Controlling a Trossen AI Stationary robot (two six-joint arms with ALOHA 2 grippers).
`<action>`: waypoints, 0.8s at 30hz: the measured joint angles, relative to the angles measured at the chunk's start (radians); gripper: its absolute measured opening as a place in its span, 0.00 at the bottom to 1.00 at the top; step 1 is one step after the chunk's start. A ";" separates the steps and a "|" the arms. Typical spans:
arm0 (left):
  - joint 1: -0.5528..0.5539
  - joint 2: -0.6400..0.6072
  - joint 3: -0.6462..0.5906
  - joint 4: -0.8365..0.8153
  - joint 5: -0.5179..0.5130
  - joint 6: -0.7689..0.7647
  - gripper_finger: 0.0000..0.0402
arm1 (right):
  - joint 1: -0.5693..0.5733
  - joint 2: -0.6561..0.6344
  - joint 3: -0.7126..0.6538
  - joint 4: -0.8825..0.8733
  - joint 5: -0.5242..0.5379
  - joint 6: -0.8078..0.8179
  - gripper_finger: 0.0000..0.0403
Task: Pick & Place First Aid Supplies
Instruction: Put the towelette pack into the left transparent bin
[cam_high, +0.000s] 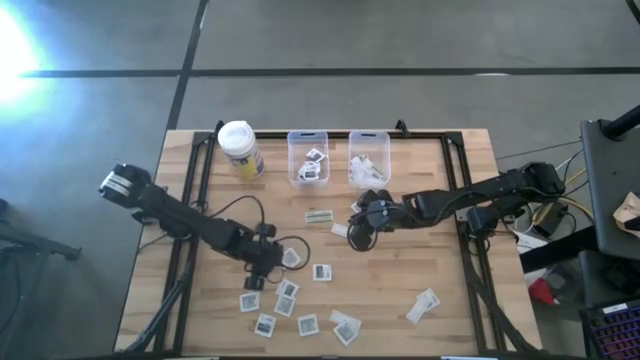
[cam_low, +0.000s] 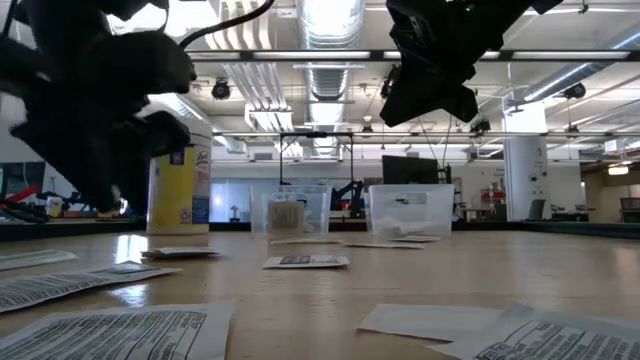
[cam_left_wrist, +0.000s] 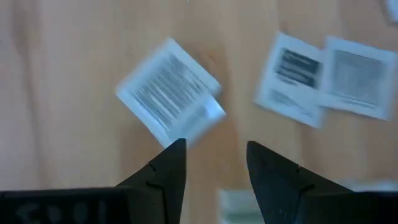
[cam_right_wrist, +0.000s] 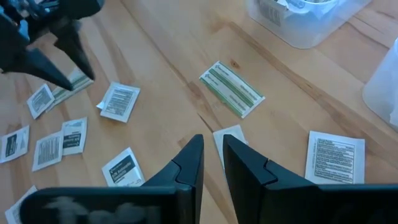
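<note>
Several small white packets lie flat on the wooden table, most of them near the front (cam_high: 285, 300). A greenish strip (cam_right_wrist: 231, 89) lies in the middle, and a plain white packet (cam_right_wrist: 231, 138) lies just past my right gripper's fingers. My right gripper (cam_right_wrist: 212, 140) hangs above the table's middle (cam_high: 358, 240), its fingers a narrow gap apart with nothing between them. My left gripper (cam_left_wrist: 214, 146) is open over the front left group (cam_high: 268, 268). A printed square packet (cam_left_wrist: 168, 102) lies just beyond its fingertips, and a greenish strip (cam_right_wrist: 71, 84) lies under it.
Two clear bins (cam_high: 293, 150) (cam_high: 353, 150) stand at the back middle with packets in them. A yellow container with a white lid (cam_high: 240, 150) stands to their left. More packets lie at the front right (cam_high: 424, 305). Black rails run along the table's sides.
</note>
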 joint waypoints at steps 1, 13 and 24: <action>-0.003 -0.005 0.010 -0.037 0.034 -0.042 0.40 | 0.000 0.000 0.000 0.000 0.000 0.000 0.15; -0.192 -0.014 0.004 -0.146 0.256 -0.370 0.40 | 0.002 0.000 -0.002 0.000 0.000 -0.001 0.18; -0.299 -0.014 0.004 -0.135 0.150 -0.568 0.40 | 0.006 0.000 -0.004 0.000 0.000 -0.001 0.16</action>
